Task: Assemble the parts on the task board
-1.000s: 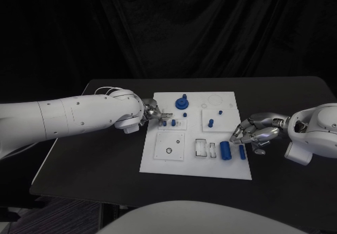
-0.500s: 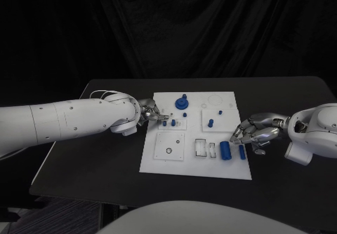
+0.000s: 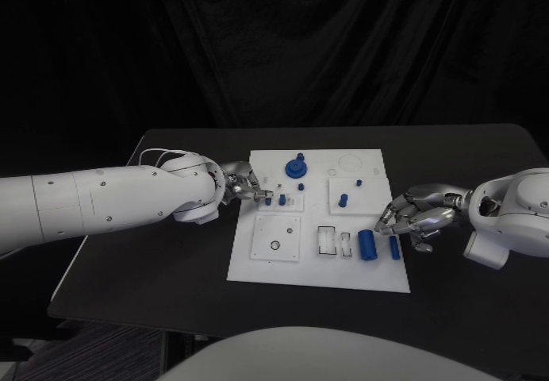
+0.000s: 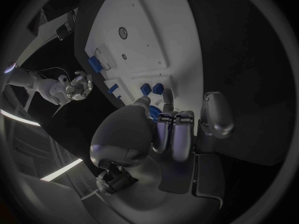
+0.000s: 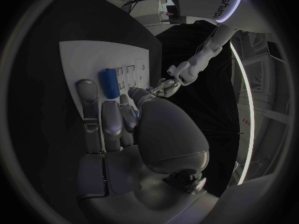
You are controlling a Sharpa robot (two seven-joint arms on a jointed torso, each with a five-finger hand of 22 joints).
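Black table (image 3: pixel 160 262) under white task board (image 3: pixel 258 266), dark drapes behind (each robot hand's hold unclear).

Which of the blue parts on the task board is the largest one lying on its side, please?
The thick blue cylinder lying near the board's front right, beside the right robot hand. The piece next to it is much thinner, and the others are small pegs or stand upright.

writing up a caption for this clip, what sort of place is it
Most likely a robotics lab or test cell. A white task board with small blue parts lies on a black table, black curtains hang behind it, and the left hand and right hand work at its edges.
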